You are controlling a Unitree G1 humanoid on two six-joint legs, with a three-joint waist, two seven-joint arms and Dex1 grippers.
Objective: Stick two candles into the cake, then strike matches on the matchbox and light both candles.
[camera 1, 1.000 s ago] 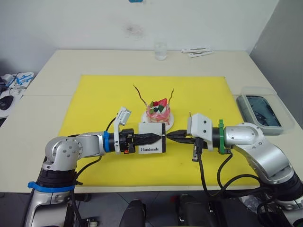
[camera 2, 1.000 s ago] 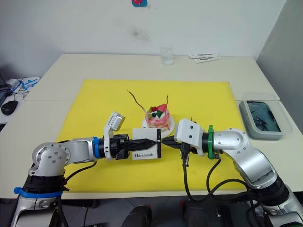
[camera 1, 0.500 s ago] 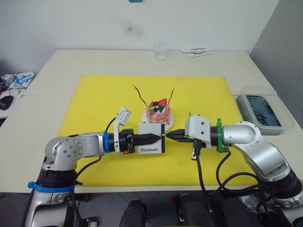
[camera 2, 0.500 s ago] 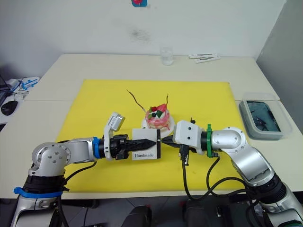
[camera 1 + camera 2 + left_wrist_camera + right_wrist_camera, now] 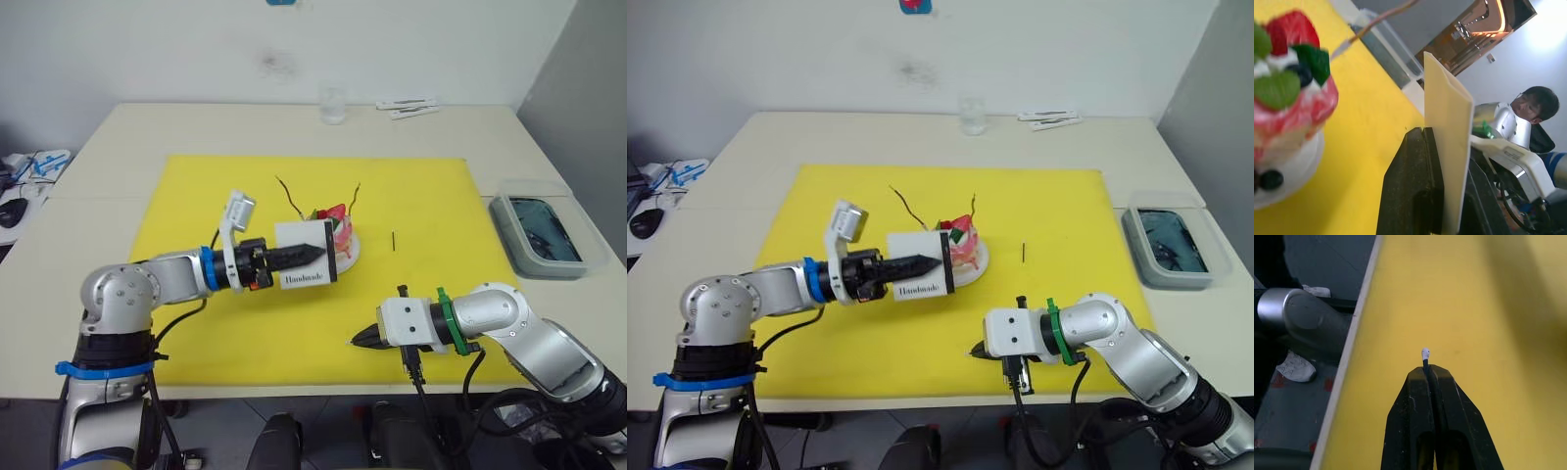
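Left tool (image 5: 318, 253) clamps matchbox (image 5: 306, 265) beside cake (image 5: 336, 231); right tool (image 5: 1429, 373) pinches match (image 5: 1425, 356) (cake's 5 o'clock).

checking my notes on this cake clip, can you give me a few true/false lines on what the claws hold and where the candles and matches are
1. The left claw is shut on the matchbox. True.
2. The right claw is open and holds nothing. False: it is shut on a match, whose pale head sticks out past the tips.
3. Both candles stand in the cake. True.
4. The matchbox lies flat on the yellow mat. False: it is held up beside the cake.
5. A second match lies on the mat to the right of the cake. True.
6. A flame burns on one candle. False: no flame shows on either.
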